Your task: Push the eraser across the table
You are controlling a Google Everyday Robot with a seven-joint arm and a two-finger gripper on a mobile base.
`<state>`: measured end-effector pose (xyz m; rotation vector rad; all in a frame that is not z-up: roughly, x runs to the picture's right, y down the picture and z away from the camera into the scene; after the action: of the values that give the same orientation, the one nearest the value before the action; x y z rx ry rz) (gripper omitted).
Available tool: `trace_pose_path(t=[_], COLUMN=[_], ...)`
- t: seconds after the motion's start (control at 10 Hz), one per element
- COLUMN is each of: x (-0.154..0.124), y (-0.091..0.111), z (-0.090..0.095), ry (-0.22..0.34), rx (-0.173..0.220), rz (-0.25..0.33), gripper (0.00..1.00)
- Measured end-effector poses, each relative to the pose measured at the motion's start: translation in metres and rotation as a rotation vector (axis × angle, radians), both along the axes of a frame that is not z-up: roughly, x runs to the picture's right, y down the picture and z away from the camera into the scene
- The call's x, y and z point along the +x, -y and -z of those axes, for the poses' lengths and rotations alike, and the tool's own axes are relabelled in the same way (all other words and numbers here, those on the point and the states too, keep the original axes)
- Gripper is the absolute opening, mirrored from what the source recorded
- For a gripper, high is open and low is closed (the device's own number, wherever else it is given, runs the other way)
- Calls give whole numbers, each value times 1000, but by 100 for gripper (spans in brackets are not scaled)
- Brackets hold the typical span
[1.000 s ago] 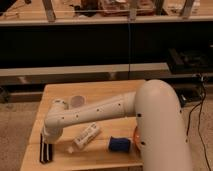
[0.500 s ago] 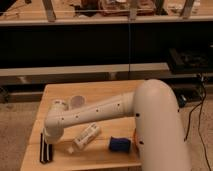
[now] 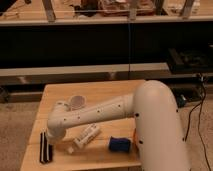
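The eraser, a long block with black and white stripes, lies lengthwise near the front left corner of the light-wood table. My white arm reaches from the right across the table. The gripper is at the arm's left end, low over the table, just right of the eraser's far end and very close to it. I cannot tell whether it touches the eraser.
A white boxy bottle lies on its side under the arm. A dark blue object sits near the front edge. A small round pinkish bowl stands mid-left. Dark shelving runs behind the table, and cables hang at the right.
The arm's end has dipped slightly lower toward the eraser. The eraser, bottle and blue object have not visibly moved.
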<state>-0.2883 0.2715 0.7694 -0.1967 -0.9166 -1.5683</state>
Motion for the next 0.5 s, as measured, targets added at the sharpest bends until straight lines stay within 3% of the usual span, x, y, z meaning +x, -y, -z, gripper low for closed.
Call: trace_pose_path(t=[0.2, 0.5], x=[-5, -33], y=[-8, -20], z=[-4, -4], ry=[9, 57], rx=[-14, -41], rz=[7, 34], gripper=[3, 3])
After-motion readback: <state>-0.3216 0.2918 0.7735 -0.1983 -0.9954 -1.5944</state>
